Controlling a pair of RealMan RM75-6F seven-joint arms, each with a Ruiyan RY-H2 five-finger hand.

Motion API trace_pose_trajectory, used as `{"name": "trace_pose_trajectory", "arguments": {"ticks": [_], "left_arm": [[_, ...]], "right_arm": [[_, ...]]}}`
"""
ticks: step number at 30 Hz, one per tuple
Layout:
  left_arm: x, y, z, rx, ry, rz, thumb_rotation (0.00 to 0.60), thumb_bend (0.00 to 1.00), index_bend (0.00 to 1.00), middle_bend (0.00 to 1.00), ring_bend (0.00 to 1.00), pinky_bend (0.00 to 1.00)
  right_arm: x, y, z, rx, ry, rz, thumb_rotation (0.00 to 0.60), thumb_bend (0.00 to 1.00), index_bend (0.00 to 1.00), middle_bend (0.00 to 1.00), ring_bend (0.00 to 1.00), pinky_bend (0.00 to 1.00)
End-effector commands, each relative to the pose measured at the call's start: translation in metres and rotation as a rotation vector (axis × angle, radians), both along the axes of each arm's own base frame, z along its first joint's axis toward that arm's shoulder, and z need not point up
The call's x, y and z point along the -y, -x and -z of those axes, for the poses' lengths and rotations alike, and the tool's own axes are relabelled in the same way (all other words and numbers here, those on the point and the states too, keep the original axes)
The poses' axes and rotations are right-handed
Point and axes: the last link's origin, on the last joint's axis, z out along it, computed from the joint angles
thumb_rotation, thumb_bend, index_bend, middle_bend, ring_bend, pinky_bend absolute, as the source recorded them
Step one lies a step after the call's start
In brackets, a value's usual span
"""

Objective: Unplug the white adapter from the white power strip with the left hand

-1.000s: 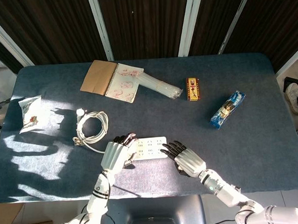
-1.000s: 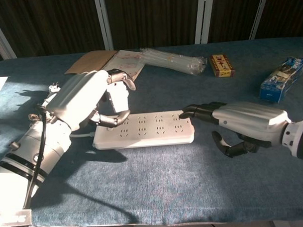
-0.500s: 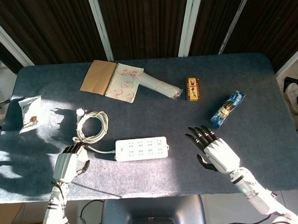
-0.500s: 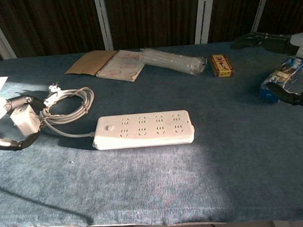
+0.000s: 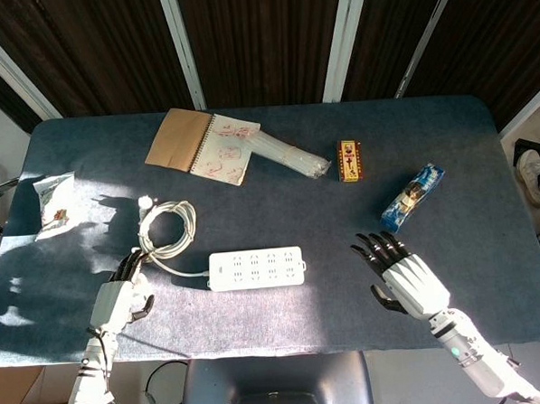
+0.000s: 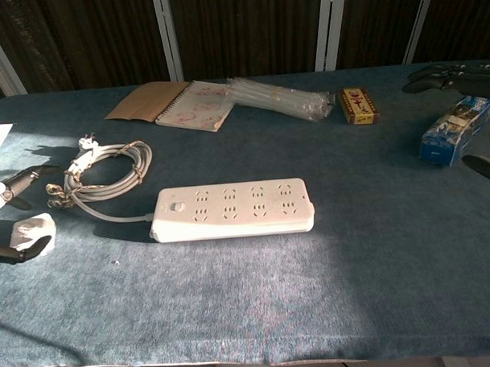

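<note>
The white power strip (image 5: 255, 268) (image 6: 234, 210) lies flat in the near middle of the table, with all its sockets bare. The white adapter (image 6: 31, 233) rests on the cloth far to its left, in the table's near left part. My left hand (image 5: 121, 296) (image 6: 6, 220) is at the adapter with its fingers spread: one dark finger stands above it and another lies along its lower edge. My right hand (image 5: 405, 281) (image 6: 459, 75) hovers to the right of the strip, well apart from it, fingers spread and holding nothing.
The strip's coiled white cable (image 5: 167, 227) (image 6: 104, 172) lies between strip and left hand. A notebook (image 5: 204, 144), a clear plastic sleeve (image 5: 290, 156) and a small red-yellow box (image 5: 349, 160) sit at the back. A blue packet (image 5: 413, 196) is right; a white bag (image 5: 51, 204) is far left.
The left hand pulled the adapter off the strip, carried it left and lowered it onto the table, where its fingers have spread. The right hand left the strip's end and drew back right.
</note>
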Motion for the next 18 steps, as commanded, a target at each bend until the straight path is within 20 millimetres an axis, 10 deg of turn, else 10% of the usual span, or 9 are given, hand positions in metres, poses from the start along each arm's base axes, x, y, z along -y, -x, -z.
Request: {"name": "trace_pose_trajectory", "arguments": {"ticks": [1,8,18], "left_arm": [[0.008,0.001,-0.032,-0.046,-0.069,0.044,0.6,0.37,0.0,0.0,0.0,0.23],[0.057,0.016,-0.121,-0.28,-0.12,0.002,0.6,0.37,0.0,0.0,0.0,0.18],[0.061,0.02,-0.132,-0.261,-0.176,0.039,0.6,0.39,0.0,0.0,0.0,0.15]], "right_arm": [[-0.013,0.017,-0.021,-0.056,0.051,0.075,0.6,0.54,0.0,0.02,0.0,0.0],[-0.065,0.077,-0.08,-0.233,0.299,0.365,0.6,0.38,0.0,0.0,0.0,0.0],[-0.087,0.091,-0.101,-0.109,0.439,0.416,0.6,0.3,0.0,0.0,0.0,0.0]]}}
